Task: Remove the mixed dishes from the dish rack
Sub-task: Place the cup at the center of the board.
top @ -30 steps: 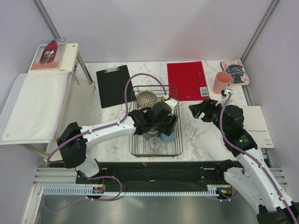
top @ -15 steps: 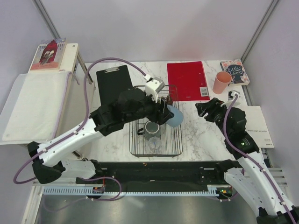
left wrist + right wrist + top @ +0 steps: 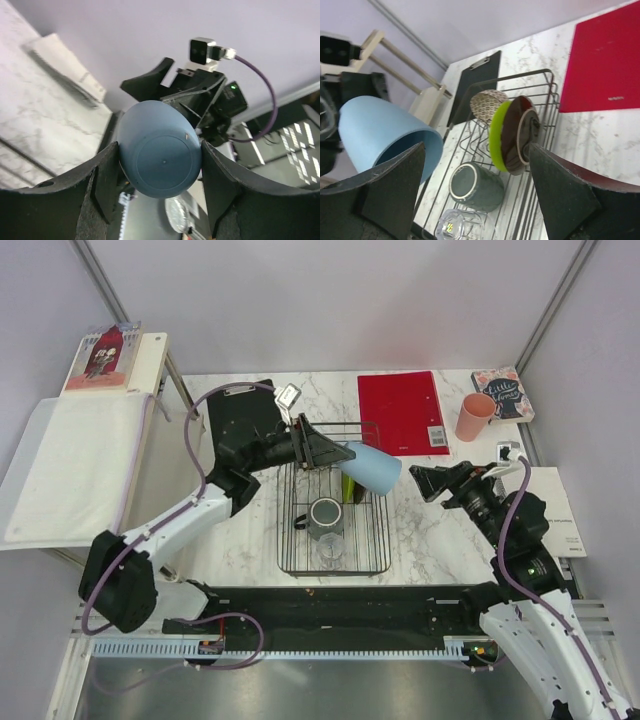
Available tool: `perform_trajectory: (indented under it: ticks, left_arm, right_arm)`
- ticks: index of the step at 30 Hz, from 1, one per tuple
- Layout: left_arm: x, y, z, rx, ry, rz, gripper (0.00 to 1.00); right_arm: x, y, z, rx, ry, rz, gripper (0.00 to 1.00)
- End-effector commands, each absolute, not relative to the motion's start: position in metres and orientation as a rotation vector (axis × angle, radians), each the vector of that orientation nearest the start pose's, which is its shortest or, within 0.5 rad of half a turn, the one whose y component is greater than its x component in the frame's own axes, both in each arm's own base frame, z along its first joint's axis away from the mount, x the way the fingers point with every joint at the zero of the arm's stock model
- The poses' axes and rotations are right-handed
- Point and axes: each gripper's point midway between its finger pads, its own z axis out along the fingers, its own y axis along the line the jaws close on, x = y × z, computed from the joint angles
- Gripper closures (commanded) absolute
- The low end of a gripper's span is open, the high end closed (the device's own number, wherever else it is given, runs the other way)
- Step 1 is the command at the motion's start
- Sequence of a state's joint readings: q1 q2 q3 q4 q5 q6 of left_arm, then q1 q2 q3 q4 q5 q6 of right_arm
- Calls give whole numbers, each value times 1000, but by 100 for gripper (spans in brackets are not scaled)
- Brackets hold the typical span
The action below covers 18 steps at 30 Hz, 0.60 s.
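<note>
Two grippers face each other over the right edge of the dish rack (image 3: 290, 540), with a blue cup (image 3: 372, 470) between them. The left gripper (image 3: 338, 455) clamps the cup by its base, one finger (image 3: 107, 175) on each side, and holds it in the air. The right gripper (image 3: 422, 482) hangs just beyond the cup's mouth with its jaws spread wide and nothing in them.

The cup lies on its side, its long axis running from one gripper to the other. Its flat bottom is toward the left wrist, and its open end points at the right gripper, dipping a little.

Directly below the held cup, a lime-green plate (image 3: 497, 135) and a dark red plate (image 3: 520, 132) stand on edge in the rack, touching each other. A mesh-patterned bowl (image 3: 487, 105) sits behind them. Nearer the arm bases than the left gripper, a grey mug (image 3: 326, 515) stands mouth down, and a clear glass (image 3: 330, 550) sits nearer again.

Beyond the right gripper a pink cup (image 3: 475, 417) stands upright on the table, next to a book (image 3: 505, 392). A red folder (image 3: 402, 412) lies beyond the gap between the grippers, and a black clipboard (image 3: 240, 430) lies under the left arm.
</note>
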State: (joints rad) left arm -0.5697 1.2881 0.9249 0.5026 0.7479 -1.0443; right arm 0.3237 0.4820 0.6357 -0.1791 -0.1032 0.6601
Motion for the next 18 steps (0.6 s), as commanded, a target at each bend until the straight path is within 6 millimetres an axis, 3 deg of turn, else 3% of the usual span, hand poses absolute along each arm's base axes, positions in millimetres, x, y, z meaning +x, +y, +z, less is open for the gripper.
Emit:
perform_trajectory:
  ticks: [1, 13, 18]
  left_arm:
    - [191, -315, 408, 544, 1350, -2101, 98]
    - [202, -325, 398, 502, 1353, -2181, 98]
    - [202, -329, 387, 496, 1384, -2188, 98]
  right_arm:
    - [223, 149, 316, 71, 1564, 999, 9]
    - [209, 175, 345, -54, 1435, 1209, 10]
    - [218, 186, 357, -56, 1387, 1302, 11]
